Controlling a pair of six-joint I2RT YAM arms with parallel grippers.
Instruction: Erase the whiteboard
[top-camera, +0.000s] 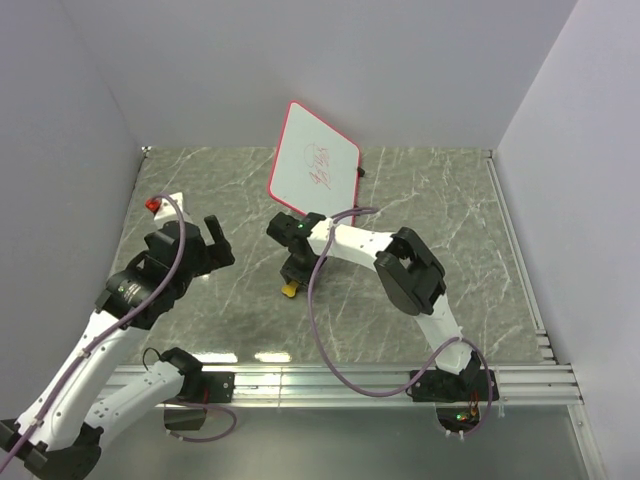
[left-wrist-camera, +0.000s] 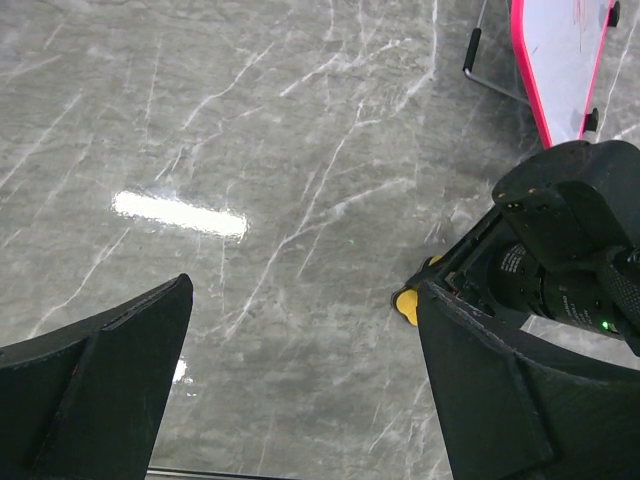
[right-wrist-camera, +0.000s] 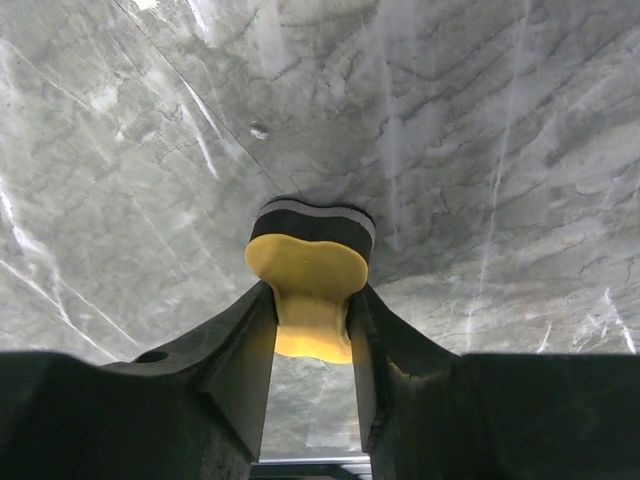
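White arms (top-camera: 352, 240) with black joints (top-camera: 412, 278), each trailing a purple cable (top-camera: 309, 300).

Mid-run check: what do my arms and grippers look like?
The left arm and right arm have white links with black joint housings. A purplish cable loops along each. The left gripper and right gripper have black wedge fingers; a green light glows on the right wrist.

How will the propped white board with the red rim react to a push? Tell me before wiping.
The red-rimmed white board stands tilted on what looks like a thin wire stand, so a firm push would probably tip it backward. It looks flat and rigid, so bending seems unlikely. The grey marble-patterned tabletop shows glare, so the stand may skid.
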